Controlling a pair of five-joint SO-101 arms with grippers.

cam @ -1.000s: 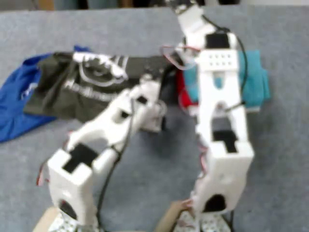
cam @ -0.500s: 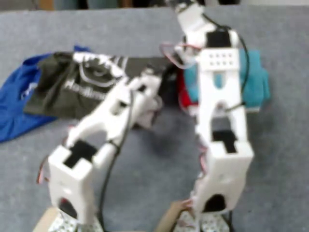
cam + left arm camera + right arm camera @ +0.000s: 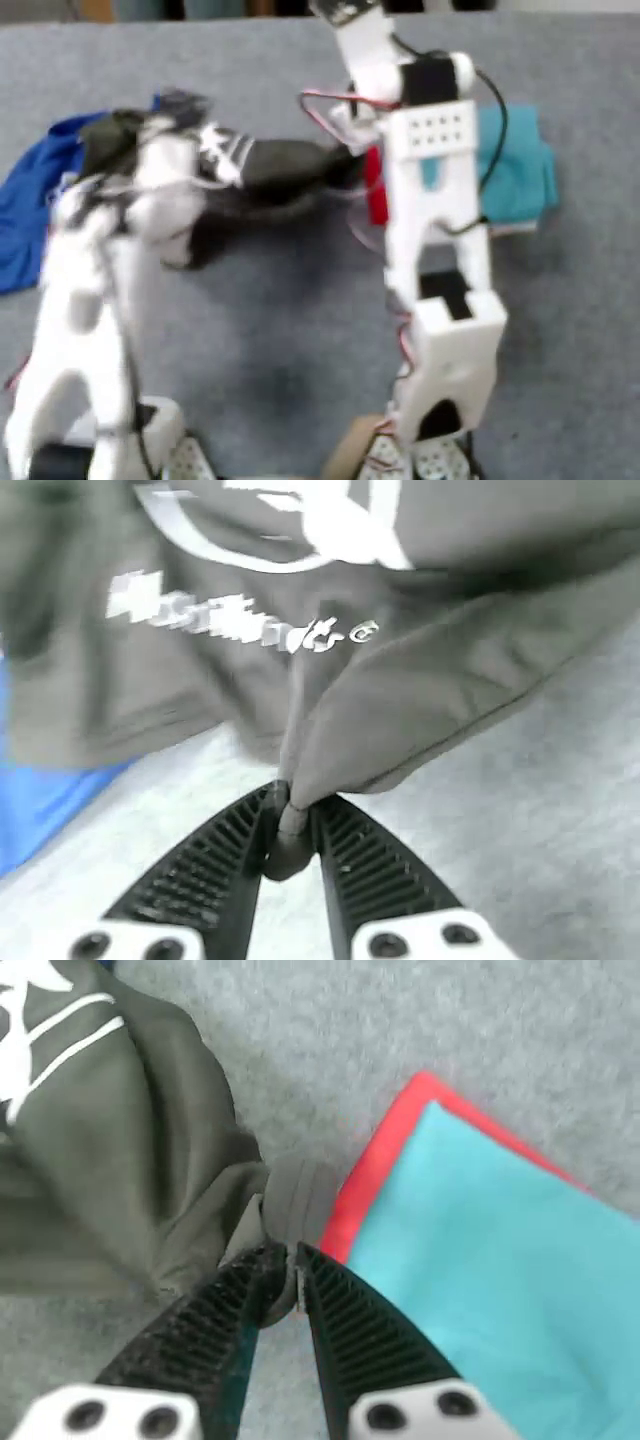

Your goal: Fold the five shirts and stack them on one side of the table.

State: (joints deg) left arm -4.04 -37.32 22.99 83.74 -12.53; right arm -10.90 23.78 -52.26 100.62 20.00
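A dark grey shirt (image 3: 285, 168) with white print lies stretched across the back of the table between my two arms. My left gripper (image 3: 292, 802) is shut on a fold of this grey shirt (image 3: 420, 680). My right gripper (image 3: 285, 1256) is shut on the bunched edge of the grey shirt (image 3: 120, 1160), right beside the folded stack. That stack is a teal shirt (image 3: 515, 165) on a red shirt (image 3: 375, 195). A blue shirt (image 3: 25, 215) lies crumpled at the far left, partly under the grey one.
Grey carpet-like table surface (image 3: 300, 340) lies open in the middle and front. My left arm (image 3: 90, 290) stands over the left side, my right arm (image 3: 440, 230) beside the teal stack. The arm bases sit at the front edge.
My left arm has swung far to the left, pulling its fold of the grey shirt with it. The right arm shifted slightly left, still holding the shirt's other end.
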